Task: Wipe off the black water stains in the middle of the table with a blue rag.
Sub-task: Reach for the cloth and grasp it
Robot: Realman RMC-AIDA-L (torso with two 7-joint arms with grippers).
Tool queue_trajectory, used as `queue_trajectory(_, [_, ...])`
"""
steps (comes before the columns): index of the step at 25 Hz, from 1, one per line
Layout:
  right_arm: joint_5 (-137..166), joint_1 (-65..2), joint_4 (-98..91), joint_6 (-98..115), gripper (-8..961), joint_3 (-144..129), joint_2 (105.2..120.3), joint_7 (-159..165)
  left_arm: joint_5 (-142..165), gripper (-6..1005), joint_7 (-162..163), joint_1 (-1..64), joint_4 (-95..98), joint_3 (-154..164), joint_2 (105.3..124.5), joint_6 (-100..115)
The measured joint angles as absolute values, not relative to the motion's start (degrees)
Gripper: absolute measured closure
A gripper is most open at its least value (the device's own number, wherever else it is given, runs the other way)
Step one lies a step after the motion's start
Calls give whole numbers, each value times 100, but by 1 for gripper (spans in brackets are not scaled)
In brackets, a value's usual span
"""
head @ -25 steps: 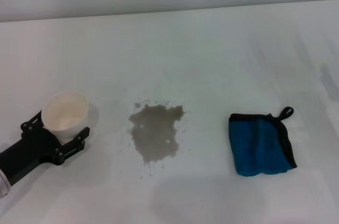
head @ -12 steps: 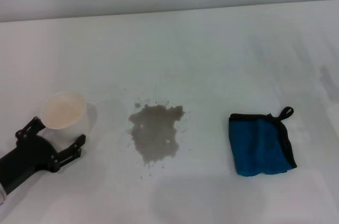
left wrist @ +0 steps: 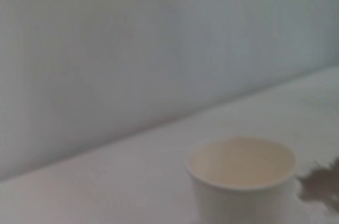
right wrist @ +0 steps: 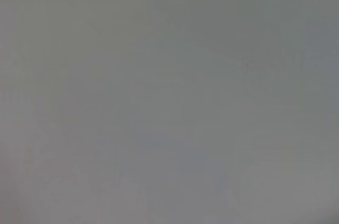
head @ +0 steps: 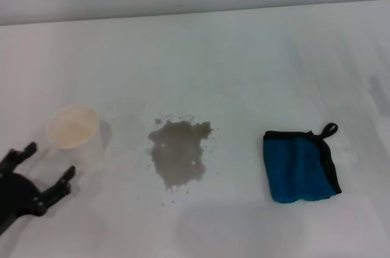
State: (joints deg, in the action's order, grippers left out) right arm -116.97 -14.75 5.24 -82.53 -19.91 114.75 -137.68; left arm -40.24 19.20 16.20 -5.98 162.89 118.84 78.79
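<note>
Counter (head: 244, 57) fills the head view, broad, white and smooth, ending far back at a pale wall. Nearest, at the left edge, the left claw (head: 47, 160) sits low with its fingers spread apart, gripping nothing, just short of a white paper cup (head: 74, 131). Mid-counter lie the grey water stains (head: 178, 151); the blue rag (head: 300, 165) lies folded well to their right, far from the claw. Right claw is out of sight.
</note>
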Motion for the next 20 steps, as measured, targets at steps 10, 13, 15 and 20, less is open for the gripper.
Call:
queue_trajectory(10, [-11697, -1025, -552, -8391, 186, -2771, 11384, -10766, -5817, 105, 1921, 1126, -869, 16286, 11865, 9120])
queue_trajectory(13, [-11696, -873, -1219, -8327, 197, -3467, 11246, -9310, -6317, 105, 1930, 1082, -962, 16286, 11865, 9545])
queue_trajectory(15, [-11697, -833, -1484, -8393, 201, -3971, 11043, -8395, -6590, 105, 1936, 1093, -1038, 16285, 11865, 9706])
queue_trajectory(20, [-11522, -903, -1923, -8907, 204, -5182, 10504, -6816, -6893, 105, 1947, 1241, -1108, 16286, 11860, 9699])
